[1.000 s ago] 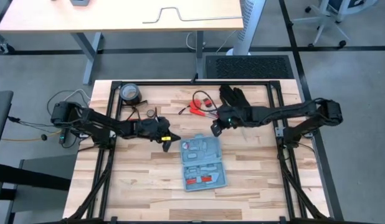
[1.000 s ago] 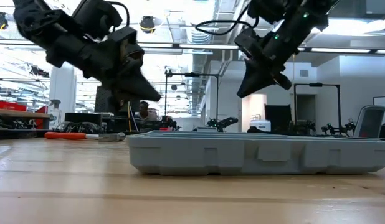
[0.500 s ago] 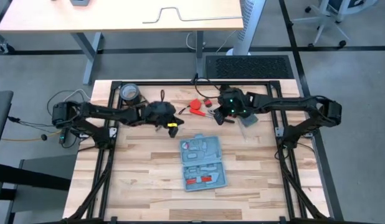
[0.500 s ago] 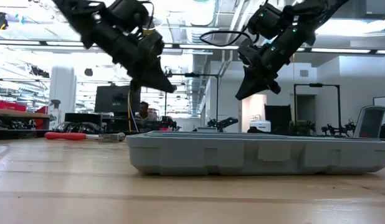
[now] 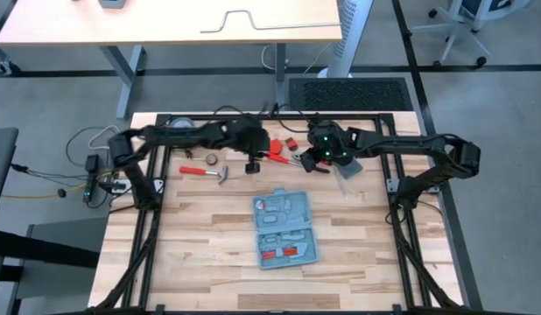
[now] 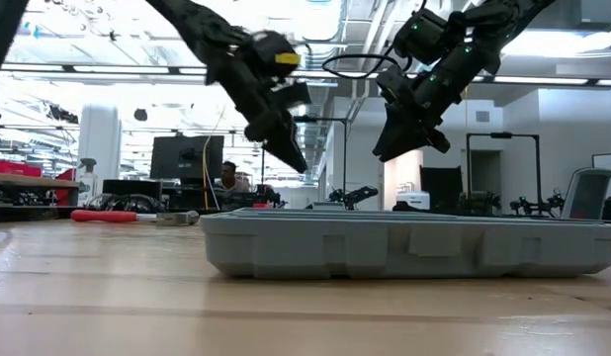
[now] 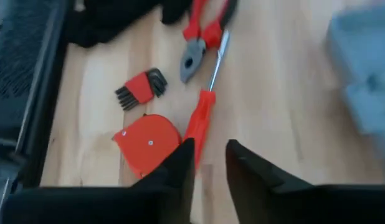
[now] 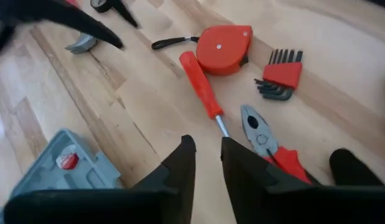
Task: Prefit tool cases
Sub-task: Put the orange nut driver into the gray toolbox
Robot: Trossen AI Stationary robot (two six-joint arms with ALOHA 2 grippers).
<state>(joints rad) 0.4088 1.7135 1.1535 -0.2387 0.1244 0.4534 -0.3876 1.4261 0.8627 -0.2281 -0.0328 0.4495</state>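
You have the light-blue tool case (image 5: 286, 229) lying open and flat at the centre of the surface (image 5: 200, 236), below both tools in the high view; the loose items sit in the upper middle of the frame: red screwdriver (image 8: 202, 86), pliers (image 8: 267, 143), hex keys (image 8: 281, 79), tape measure (image 8: 222, 42); the left tool (image 5: 251, 164) hangs just left of that cluster, fingers slightly apart and empty; the right tool (image 5: 319, 163) hangs over it, fingers narrowly apart and empty; judge the step as selecting an item; align the fingers across the screwdriver handle before descending; compared with one second earlier, the left tool has shifted up and right, exposing a hammer (image 5: 207, 172)
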